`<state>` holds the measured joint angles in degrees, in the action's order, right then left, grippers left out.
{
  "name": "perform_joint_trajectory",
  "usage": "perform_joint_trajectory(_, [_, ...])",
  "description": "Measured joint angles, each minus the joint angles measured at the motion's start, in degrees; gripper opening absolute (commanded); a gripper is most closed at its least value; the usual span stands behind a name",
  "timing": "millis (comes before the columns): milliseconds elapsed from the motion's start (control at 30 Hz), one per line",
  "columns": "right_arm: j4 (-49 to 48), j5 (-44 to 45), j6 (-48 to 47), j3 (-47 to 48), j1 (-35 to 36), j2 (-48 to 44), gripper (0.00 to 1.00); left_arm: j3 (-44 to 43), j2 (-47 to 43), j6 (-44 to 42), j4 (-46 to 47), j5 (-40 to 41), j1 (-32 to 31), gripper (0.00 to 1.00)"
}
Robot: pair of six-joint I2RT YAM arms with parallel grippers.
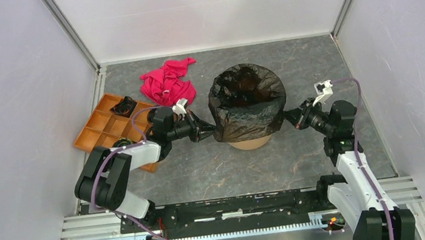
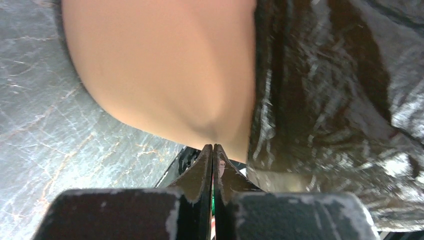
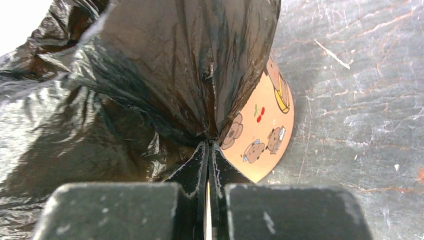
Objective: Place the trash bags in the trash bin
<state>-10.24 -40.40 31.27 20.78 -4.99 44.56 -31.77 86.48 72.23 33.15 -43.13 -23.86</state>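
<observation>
Top external view: the trash bag (image 1: pixel 248 106) is draped over the trash bin (image 1: pixel 251 144), between both arms. The right gripper (image 3: pixel 210 144) is pinched shut on a fold of film at the bag's right flank. The left gripper (image 2: pixel 213 148) is closed against the left hem, but a hold cannot be confirmed. The bin mouth lies inward and above both fingertips.

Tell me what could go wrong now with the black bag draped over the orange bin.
The left claw is shut at the bare wall of the round orange plastic bin, beside the edge of the shiny black plastic trash bag; it may have caught no film, so that side may not move.
The right claw pinches a gathered fold of that thin film; a hard pull might tear it or tip the bin.
</observation>
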Motion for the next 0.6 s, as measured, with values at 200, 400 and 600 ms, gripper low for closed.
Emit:
perform_joint_trajectory(200, [0.02,-0.17,-2.08,-0.81,0.00,1.55,0.00,-0.52,1.68,-0.74,-1.53,2.69,-0.04,0.02])
perform_joint_trajectory(400, [1.42,1.90,-7.19,-0.81,0.55,3.50,0.00,-1.84,1.05,-4.81,-7.43,6.12,-0.28,0.16])
perform_joint_trajectory(600, [5.53,4.52,-11.96,-0.81,1.25,4.57,0.00,-1.62,-10.84,-12.52,-22.75,12.11,-0.22,0.65])
